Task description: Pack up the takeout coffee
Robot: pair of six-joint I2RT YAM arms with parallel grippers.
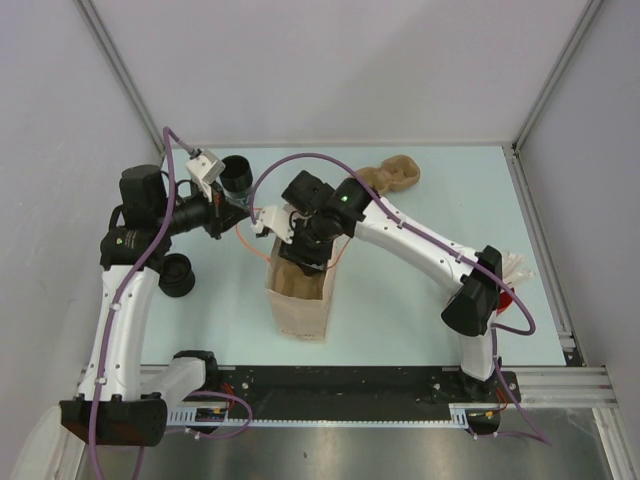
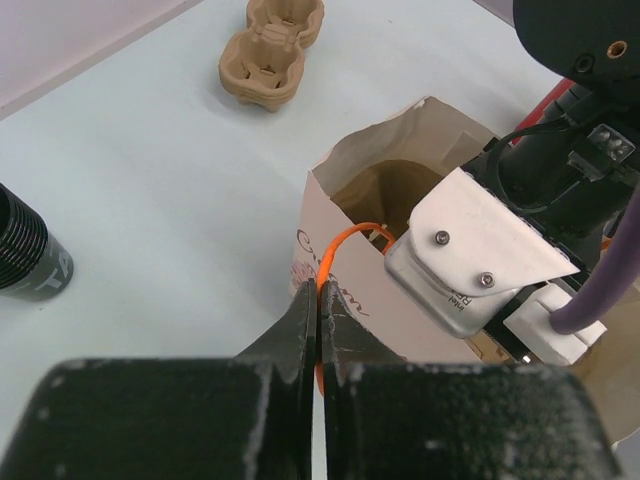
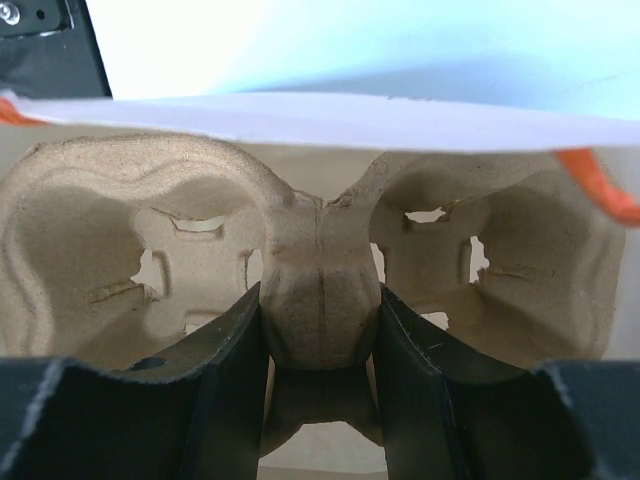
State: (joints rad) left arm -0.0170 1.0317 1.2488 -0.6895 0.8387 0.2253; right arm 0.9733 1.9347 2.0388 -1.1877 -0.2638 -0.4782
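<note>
We are seeing the right gripper (image 3: 320, 335) clamping the central ridge of the cup carrier (image 3: 130, 230), which is sitting inside the paper bag (image 1: 300, 300) | carrier: rough brown moulded pulp, two round wells | left gripper (image 2: 318, 300) is pinching the thin orange handle (image 2: 345, 235) | bag is standing upright mid-table, top gaping

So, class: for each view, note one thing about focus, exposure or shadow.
Top external view: even, soft light, with faint shadows beside the paper bag. Left wrist view: the orange handle is sharp, while the left gripper's fingers are soft and grainy. Right wrist view: washed out above the bag's edge, the cup carrier in focus, the right gripper's fingers nearly black.
</note>
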